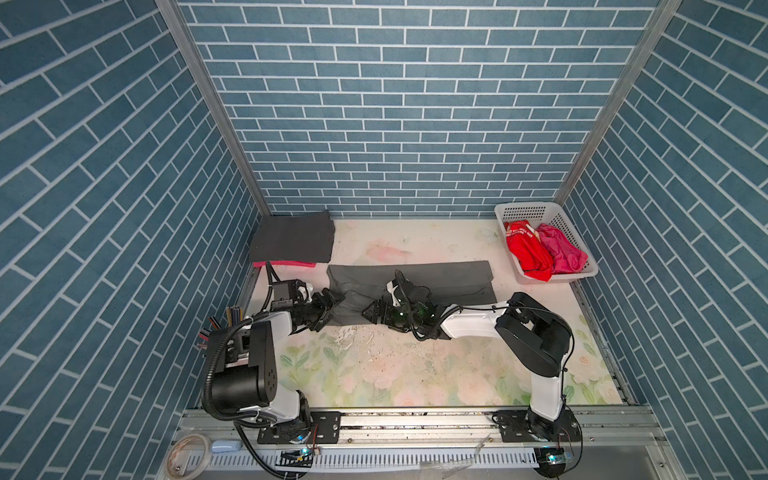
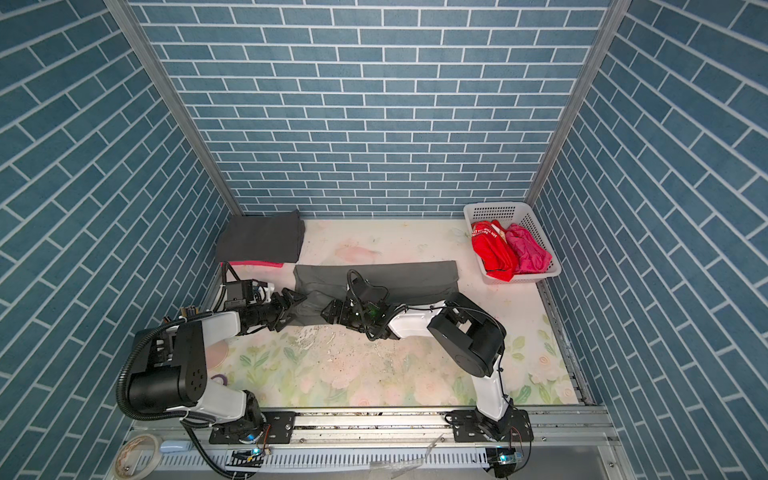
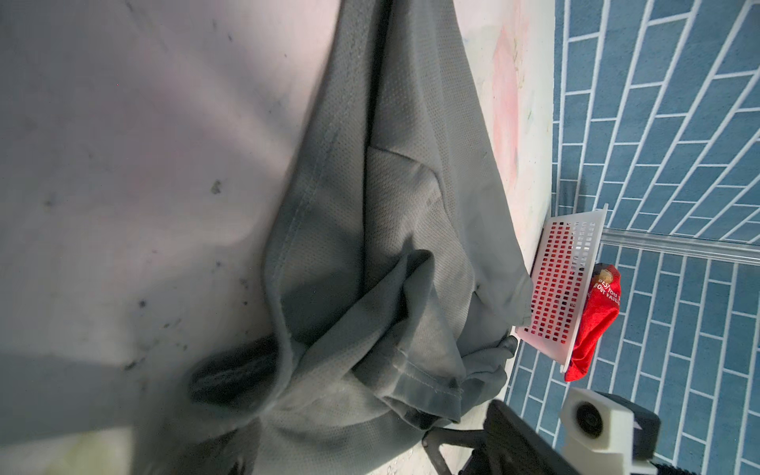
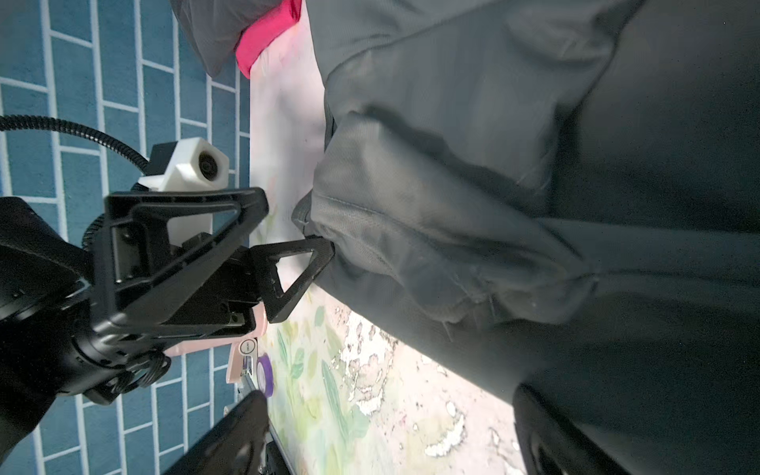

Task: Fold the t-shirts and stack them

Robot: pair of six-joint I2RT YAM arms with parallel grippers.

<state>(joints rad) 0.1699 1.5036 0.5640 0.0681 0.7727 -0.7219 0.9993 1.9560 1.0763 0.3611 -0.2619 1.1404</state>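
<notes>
grey t-shirt (image 4: 514, 185) fills most of the frame, bunched into a thick fold at its edge on the floral surface (image 4: 320, 395) (print flaking just beside the hem). left hand (image 4: 296, 226) sits at that edge, fingers spread, one fingertip touching the hem. right hand (image 4: 386, 403): own fingers (image 4: 547, 436) dark, blurred, wide apart. charcoal t-shirt (image 4: 214, 37) lies over a pink t-shirt (image 4: 267, 45) by the wall (image 4: 123, 82).

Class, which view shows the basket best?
A top view: the whole basket shows, with the red tee and pink tee inside. The left wrist view shows only one perforated side, red tee hanging over its rim. The right wrist view misses it.
</notes>
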